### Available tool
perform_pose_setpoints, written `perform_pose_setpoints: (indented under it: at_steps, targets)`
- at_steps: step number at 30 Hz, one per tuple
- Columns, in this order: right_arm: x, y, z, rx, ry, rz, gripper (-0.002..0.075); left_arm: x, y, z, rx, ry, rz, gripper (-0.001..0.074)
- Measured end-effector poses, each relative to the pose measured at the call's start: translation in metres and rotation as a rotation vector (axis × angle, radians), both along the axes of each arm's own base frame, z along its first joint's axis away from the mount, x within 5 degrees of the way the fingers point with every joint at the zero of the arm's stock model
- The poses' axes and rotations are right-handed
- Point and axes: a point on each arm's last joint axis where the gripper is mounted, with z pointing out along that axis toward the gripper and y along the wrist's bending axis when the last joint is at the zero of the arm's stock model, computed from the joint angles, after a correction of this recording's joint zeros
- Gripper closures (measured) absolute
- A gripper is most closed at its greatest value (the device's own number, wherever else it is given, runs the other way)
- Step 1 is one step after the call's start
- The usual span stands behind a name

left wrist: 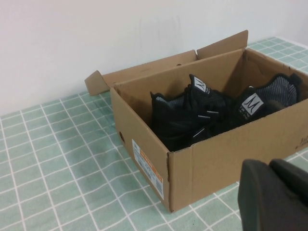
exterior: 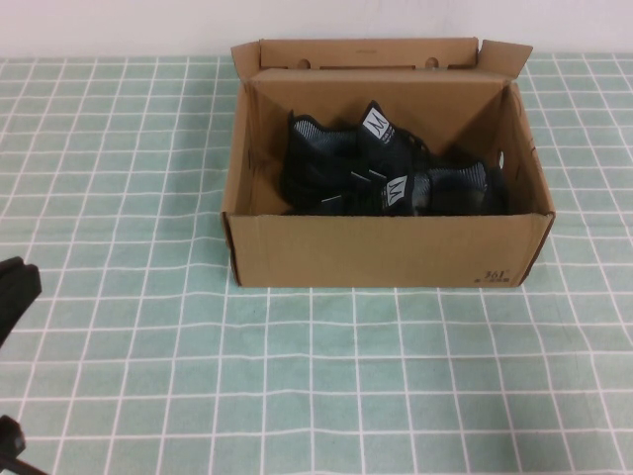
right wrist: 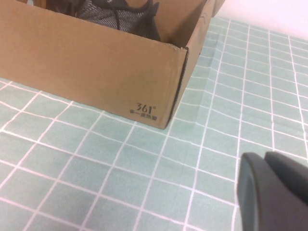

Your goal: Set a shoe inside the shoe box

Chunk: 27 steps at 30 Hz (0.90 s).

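High view showed you the shoe box (exterior: pixel 386 247) sitting open on the green-and-white checked surface (exterior: pixel 396 396), its hinged flap lid (exterior: pixel 366 51) folded back on the side far from the robot. Inside the box you had two black knit sneakers. One shoe (exterior: pixel 336 163) lay toward the box's left half with its white logo tag (exterior: pixel 376 125) raised; the second shoe (exterior: pixel 445 188) lay toward the box's right half, its own white tag near the front wall. The two were touching or overlapping at the middle of the box, and you could not tell exactly where one ended and the other began. Both were fully within the box walls.

Your left gripper (left wrist: pixel 274 197) was parked high, off the box's front-left corner and well apart from it; in the high view only a dark piece of that arm (exterior: pixel 15 292) appeared at the left edge. Its jaws were closed and held nothing.

Your right gripper (right wrist: pixel 274 192) hovered over the checked surface off the box's front-right corner, on the side where the small dark "361" print (right wrist: pixel 144 109) marked the front wall. It was clear of the cardboard, its jaws closed and empty.

From the left wrist view, you could see an orange-and-white label (left wrist: pixel 147 166) on the box's short left end wall.
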Motion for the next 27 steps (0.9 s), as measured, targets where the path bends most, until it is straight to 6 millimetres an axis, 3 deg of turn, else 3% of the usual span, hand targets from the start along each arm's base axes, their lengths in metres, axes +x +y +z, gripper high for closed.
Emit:
perform_pose_setpoints:
  at_steps: [7,13,19,27]
  targets:
    - [0.000,0.000,0.000,-0.001,-0.001,0.000,0.0734,0.000,0.000,0.000,-0.002,0.000,0.001,0.0735]
    - [0.000,0.000,0.000,-0.001,-0.001,0.000,0.0734,-0.004,0.006,-0.018,-0.005,-0.044,0.065,0.0735]
    - [0.000,0.000,0.000,-0.001,-0.001,0.000,0.0734,-0.024,0.018,-0.054,-0.001,-0.160,0.160,0.0735]
    - [0.000,0.000,0.000,-0.001,-0.001,0.000,0.0734,-0.031,0.034,-0.110,-0.096,0.015,0.356,0.0735]
